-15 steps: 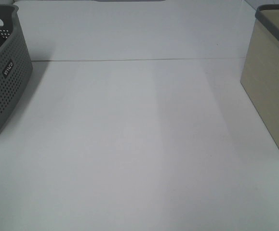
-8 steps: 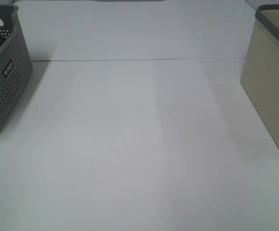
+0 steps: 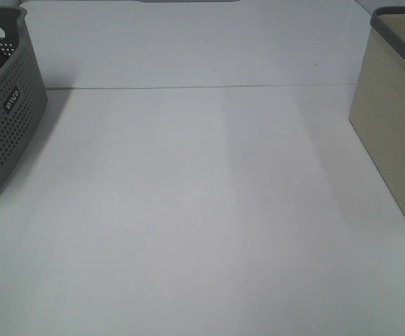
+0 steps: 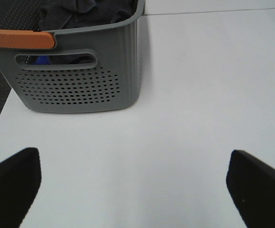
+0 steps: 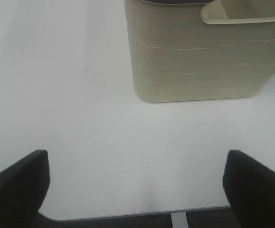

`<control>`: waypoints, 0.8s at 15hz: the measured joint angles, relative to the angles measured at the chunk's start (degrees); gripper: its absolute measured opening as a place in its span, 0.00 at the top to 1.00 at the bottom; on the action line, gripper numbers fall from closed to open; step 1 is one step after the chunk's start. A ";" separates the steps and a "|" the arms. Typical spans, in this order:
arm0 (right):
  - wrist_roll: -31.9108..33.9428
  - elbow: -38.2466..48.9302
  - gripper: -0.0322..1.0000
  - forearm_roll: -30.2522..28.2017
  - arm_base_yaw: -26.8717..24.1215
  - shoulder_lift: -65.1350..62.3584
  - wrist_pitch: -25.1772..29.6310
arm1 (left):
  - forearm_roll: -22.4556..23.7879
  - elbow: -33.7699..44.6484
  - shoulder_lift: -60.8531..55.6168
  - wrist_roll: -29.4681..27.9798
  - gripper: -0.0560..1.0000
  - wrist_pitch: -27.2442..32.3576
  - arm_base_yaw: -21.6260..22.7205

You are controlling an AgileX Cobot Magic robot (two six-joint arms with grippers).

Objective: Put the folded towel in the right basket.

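No folded towel shows on the table (image 3: 202, 210). Dark crumpled cloth (image 4: 85, 12) lies inside the grey perforated basket (image 4: 80, 80), which stands at the far left in the exterior view (image 3: 6, 105). The right basket (image 3: 391, 133) is beige with a dark rim and stands at the far right; its inside is hidden. It also shows in the right wrist view (image 5: 199, 61). My left gripper (image 4: 135, 190) is open and empty, a short way in front of the grey basket. My right gripper (image 5: 137, 190) is open and empty, a short way from the beige basket. Neither gripper shows in the exterior view.
An orange handle (image 4: 18, 39) lies along the grey basket's rim, and something blue (image 4: 42, 59) shows through its handle hole. A seam line (image 3: 202, 87) crosses the table at the back. The table's edge (image 5: 128, 216) lies just below my right gripper.
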 joint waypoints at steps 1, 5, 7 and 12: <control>0.00 0.00 0.04 0.00 0.00 0.00 0.00 | 0.00 0.00 0.00 0.00 0.01 0.00 0.00; 0.00 0.00 0.04 0.00 0.00 0.00 0.00 | 0.00 0.00 0.00 0.00 0.01 0.00 0.00; 0.00 0.00 0.04 0.00 0.00 0.00 0.00 | 0.00 0.00 0.00 0.00 0.01 0.00 0.00; 0.00 0.00 0.04 0.00 0.00 0.00 0.00 | 0.00 0.00 0.00 0.00 0.01 0.00 0.00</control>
